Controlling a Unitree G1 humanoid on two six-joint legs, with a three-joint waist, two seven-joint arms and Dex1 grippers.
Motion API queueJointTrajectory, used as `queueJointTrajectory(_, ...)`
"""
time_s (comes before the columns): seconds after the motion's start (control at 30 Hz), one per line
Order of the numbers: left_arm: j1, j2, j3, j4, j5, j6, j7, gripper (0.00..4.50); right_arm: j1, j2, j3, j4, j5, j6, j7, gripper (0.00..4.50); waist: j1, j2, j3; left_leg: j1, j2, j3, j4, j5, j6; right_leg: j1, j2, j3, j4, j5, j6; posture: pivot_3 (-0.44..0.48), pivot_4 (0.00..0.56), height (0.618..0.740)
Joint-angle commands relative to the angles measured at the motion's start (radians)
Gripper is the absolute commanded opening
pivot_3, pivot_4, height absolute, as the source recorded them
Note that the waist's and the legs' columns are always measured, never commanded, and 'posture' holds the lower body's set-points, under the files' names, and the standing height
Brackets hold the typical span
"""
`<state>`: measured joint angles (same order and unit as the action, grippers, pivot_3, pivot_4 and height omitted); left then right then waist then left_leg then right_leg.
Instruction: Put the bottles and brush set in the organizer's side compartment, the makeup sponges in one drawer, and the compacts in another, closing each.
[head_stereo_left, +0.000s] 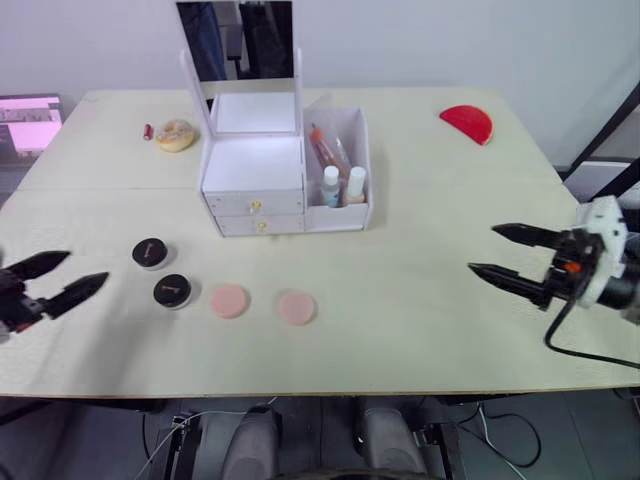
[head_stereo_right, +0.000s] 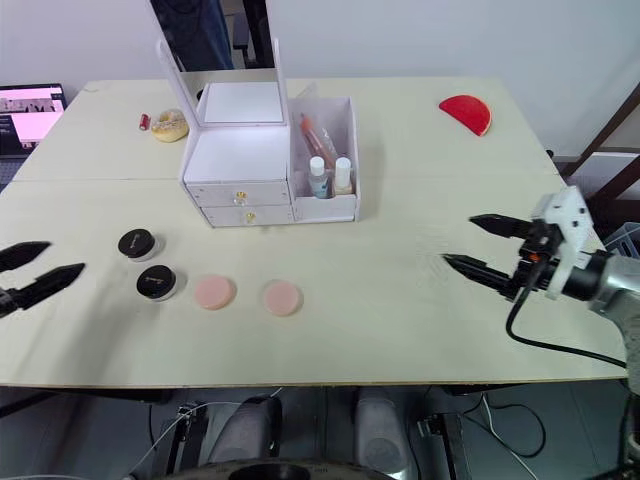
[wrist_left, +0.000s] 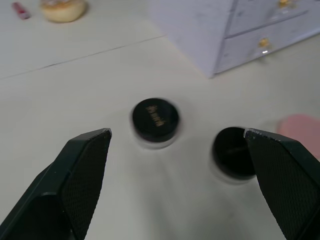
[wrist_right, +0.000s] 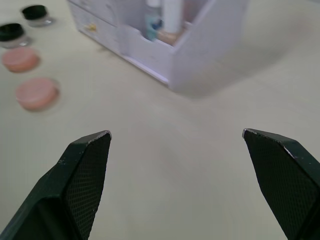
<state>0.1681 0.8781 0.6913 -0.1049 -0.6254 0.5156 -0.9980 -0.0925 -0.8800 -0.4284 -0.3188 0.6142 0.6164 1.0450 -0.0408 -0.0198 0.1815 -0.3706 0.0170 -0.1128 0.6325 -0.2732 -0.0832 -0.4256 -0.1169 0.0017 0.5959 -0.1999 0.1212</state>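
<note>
Worktop (head_stereo_left: 420, 330), pale wood. Organizer (head_stereo_left: 255, 175), upper centre: both drawers shut, bottles (head_stereo_left: 342, 185) and brush set (head_stereo_left: 327, 150) standing in its side compartment. Two black compacts (head_stereo_left: 162, 272) and two pink makeup sponges (head_stereo_left: 262, 304), lower left, in front of it. Left gripper (head_stereo_left: 52, 276), left edge, jaws wide, empty. Right gripper (head_stereo_left: 508, 255), right edge, jaws wide, empty.

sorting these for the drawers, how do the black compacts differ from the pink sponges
The two compacts are black with lids and sit nearer the left gripper. The two sponges are plain pink discs, flatter, further right. All are round and lie on the table.
</note>
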Motion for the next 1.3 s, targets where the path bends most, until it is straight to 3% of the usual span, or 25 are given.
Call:
queueJointTrajectory(0.03, 0.006, -0.101, -0.051, -0.272, -0.076, 0.088, 0.171, 4.50, -0.093, 0.018, 0.058, -0.075, 0.061, 0.046, -0.057, 4.46, 0.001, 0.000, 0.000, 0.000, 0.000, 0.000, 0.000, 0.000, 0.000, 0.000, 0.000, 0.000, 0.000, 0.000, 0.000, 0.000, 0.150, 0.739)
queueJointTrajectory(0.23, -0.040, -0.380, -0.250, -0.613, -0.077, 0.224, 0.613, 4.50, -0.250, 0.086, 0.221, -0.128, 0.092, 0.129, -0.144, 4.46, 0.009, -0.001, -0.001, 0.001, 0.000, -0.001, 0.001, 0.000, 0.000, 0.001, 0.000, 0.001, 0.000, 0.002, 0.003, 0.000, 0.150, 0.739)
queueJointTrajectory(0.33, -0.077, -0.528, -0.407, -0.687, 0.019, 0.249, 0.823, 4.50, -0.299, 0.104, 0.287, -0.134, 0.087, 0.135, -0.150, 4.46, 0.025, -0.001, -0.001, 0.001, 0.000, 0.000, 0.002, 0.000, 0.000, 0.003, 0.000, 0.001, 0.000, 0.003, 0.003, 0.000, 0.150, 0.739)
queueJointTrajectory(0.47, -0.098, -0.648, -0.590, -0.688, 0.179, 0.191, 0.964, 4.50, -0.338, 0.107, 0.347, -0.135, 0.108, 0.144, -0.104, 4.46, 0.030, -0.002, -0.002, 0.001, -0.001, -0.001, 0.003, 0.000, 0.000, 0.003, 0.000, 0.001, -0.001, 0.002, 0.002, 0.000, 0.150, 0.739)
queueJointTrajectory(0.7, -0.260, -0.742, -0.744, -0.484, 0.421, 0.020, 1.069, 4.50, -0.432, 0.113, 0.462, -0.056, 0.050, 0.101, -0.022, 4.46, 0.029, -0.002, -0.003, 0.001, -0.001, -0.001, 0.004, 0.000, 0.000, 0.004, 0.001, 0.000, -0.001, 0.001, -0.001, 0.000, 0.150, 0.739)
queueJointTrajectory(0.9, -0.367, -0.821, -0.753, -0.321, 0.492, -0.088, 1.096, 4.50, -0.467, 0.114, 0.483, -0.040, 0.035, 0.105, -0.017, 4.46, 0.032, -0.002, -0.003, 0.000, -0.001, -0.001, 0.005, 0.000, 0.000, 0.004, 0.001, 0.000, -0.002, 0.002, 0.001, 0.000, 0.150, 0.739)
queueJointTrajectory(1.3, -0.407, -0.876, -0.767, -0.194, 0.548, -0.175, 1.069, 4.50, -0.478, 0.130, 0.475, -0.069, 0.046, 0.129, -0.053, 4.46, 0.031, -0.002, -0.003, -0.001, -0.001, -0.001, 0.006, 0.000, 0.000, 0.004, 0.001, 0.000, -0.002, 0.003, 0.003, 0.000, 0.150, 0.739)
